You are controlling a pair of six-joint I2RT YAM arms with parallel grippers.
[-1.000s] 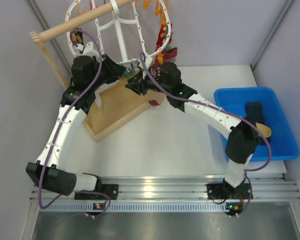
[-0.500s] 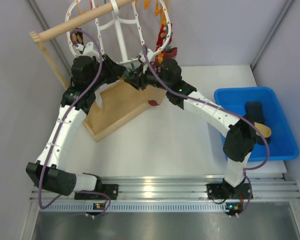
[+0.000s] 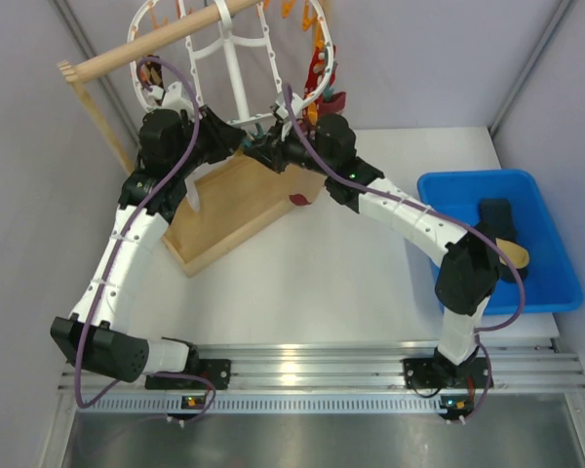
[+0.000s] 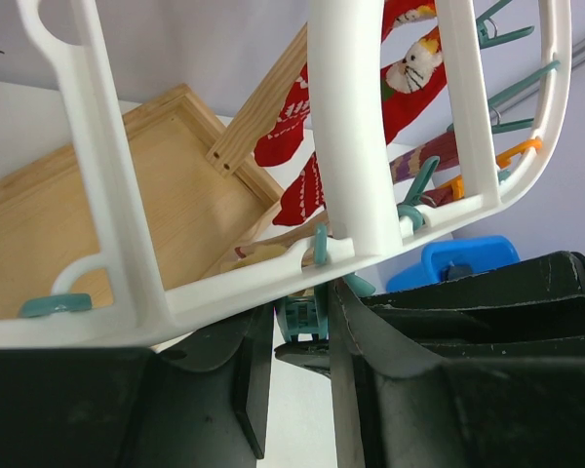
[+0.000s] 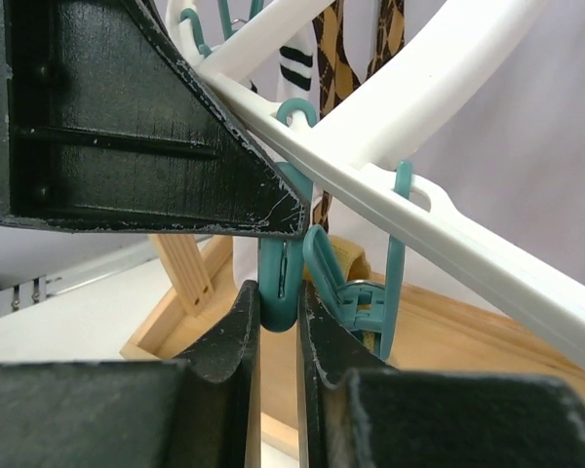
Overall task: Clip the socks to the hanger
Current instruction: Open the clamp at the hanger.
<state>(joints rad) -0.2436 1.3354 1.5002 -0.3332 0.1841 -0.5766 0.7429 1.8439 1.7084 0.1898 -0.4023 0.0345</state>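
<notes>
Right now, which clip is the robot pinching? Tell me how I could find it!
Find the big white hanger and follow its slanted bar down to where two teal clips hang side by side. The one you want is the teal clip squeezed between the black fingers of the right gripper. Its neighbour hangs just outside those fingers.

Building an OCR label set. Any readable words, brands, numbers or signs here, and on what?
None readable in any view.
The hanger, teal clips, wooden base and blue bin carry no lettering.
The red sock shows only a cat face, no words.
</notes>
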